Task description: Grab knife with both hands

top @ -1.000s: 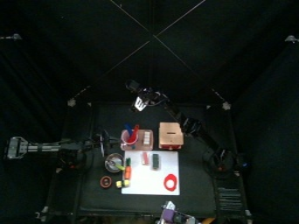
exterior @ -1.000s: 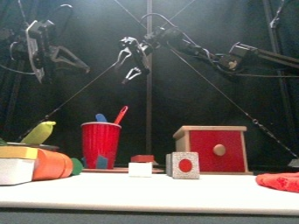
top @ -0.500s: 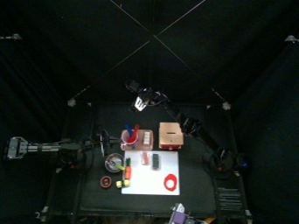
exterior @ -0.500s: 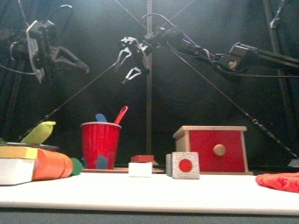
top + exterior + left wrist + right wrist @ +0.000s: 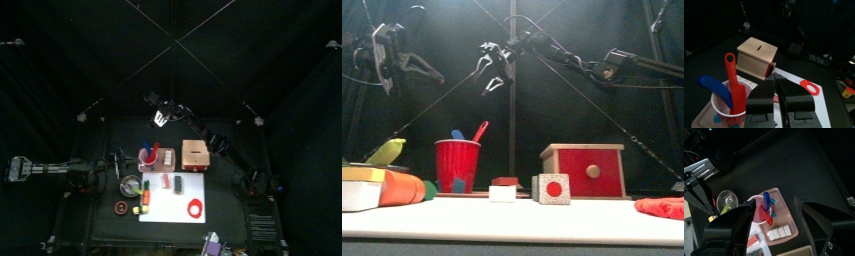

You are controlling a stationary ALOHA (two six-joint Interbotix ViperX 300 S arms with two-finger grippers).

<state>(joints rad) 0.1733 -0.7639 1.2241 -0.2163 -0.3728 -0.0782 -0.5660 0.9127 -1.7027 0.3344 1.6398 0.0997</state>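
**Two grippers aloft, neither on the knife**

Both arms hang high over the table (image 5: 516, 228), well apart from everything standing on it. The left gripper (image 5: 775, 94) has its two jaws drawn together with barely a slit between them and nothing caught there. The right gripper (image 5: 776, 221) has its jaws spread wide, and the space between them is empty. In the front view the left arm (image 5: 389, 52) sits up in the left corner, and the right arm (image 5: 576, 62) reaches across from the right, so that its gripper hangs near the middle, above the cup.

The red cup (image 5: 457, 164) stands upright on the left half of the table, just beside a wooden box (image 5: 585, 171) with a red front. Two plastic utensils stand in the cup, handles up. The red utensil (image 5: 731, 79) leans toward the box, and the blue utensil (image 5: 713, 89) leans away from it. Which of the two is the knife I cannot tell, as their working ends are sunk inside the cup.

Two small blocks sit in front, between cup and box. One is the red-topped block (image 5: 504, 188), and the other is the white block (image 5: 552, 187) with a red dot. A red ring (image 5: 197, 208) lies flat on the white sheet (image 5: 171, 203) nearer the table's front edge. A green and yellow toy (image 5: 386, 152) rests in a metal bowl at the far left
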